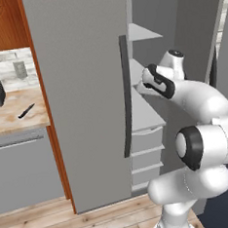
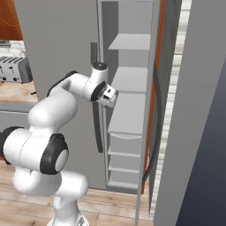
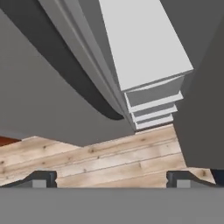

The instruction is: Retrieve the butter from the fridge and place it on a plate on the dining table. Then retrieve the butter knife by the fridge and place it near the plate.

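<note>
Now left base: fridge [image 1: 84, 89] right door open, butter knife [image 1: 26, 111] on counter [image 1: 13, 117] well left | right base: gripper [image 2: 110, 95] at shelf [image 2: 128, 112] edge | hand: fingers [image 3: 43, 179] spread wide, empty, floor [image 3: 100, 162] below.

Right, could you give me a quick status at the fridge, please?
Gripper open, empty, at the fridge shelf edge. One door open; no butter seen on shelves. Butter knife on the counter. Nothing blocking.
</note>
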Robot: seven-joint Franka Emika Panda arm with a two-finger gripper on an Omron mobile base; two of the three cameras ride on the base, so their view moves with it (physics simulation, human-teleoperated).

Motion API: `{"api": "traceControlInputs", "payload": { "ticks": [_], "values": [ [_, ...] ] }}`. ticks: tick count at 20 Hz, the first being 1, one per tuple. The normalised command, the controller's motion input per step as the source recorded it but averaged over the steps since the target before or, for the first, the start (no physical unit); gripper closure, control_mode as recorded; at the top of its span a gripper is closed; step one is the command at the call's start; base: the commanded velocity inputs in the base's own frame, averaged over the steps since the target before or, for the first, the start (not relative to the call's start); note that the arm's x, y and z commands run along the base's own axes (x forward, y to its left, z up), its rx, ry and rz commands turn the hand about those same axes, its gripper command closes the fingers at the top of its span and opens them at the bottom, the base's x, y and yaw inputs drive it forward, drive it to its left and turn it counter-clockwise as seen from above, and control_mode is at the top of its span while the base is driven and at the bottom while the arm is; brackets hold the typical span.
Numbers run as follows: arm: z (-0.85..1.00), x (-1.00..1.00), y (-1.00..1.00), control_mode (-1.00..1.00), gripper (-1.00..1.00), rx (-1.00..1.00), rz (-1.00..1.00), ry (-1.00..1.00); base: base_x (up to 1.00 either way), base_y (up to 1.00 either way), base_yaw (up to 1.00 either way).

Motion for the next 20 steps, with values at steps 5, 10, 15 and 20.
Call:
{"api": "traceControlInputs", "payload": {
  "ticks": [5,10,15,20],
  "values": [
    [0.31,0.0,0.39,-1.0,-1.0,-0.17,0.14,-0.44,0.0,0.0,0.0],
    [0.27,0.15,0.49,-1.0,-1.0,-0.19,0.0,-0.2,0.0,0.0,0.0],
    [0.15,0.16,0.27,-1.0,-1.0,-0.04,-0.03,-0.01,0.0,0.0,0.0],
    [0.0,0.42,0.0,-1.0,-1.0,0.0,-0.05,0.0,0.0,0.0,0.0]
  ]
}}
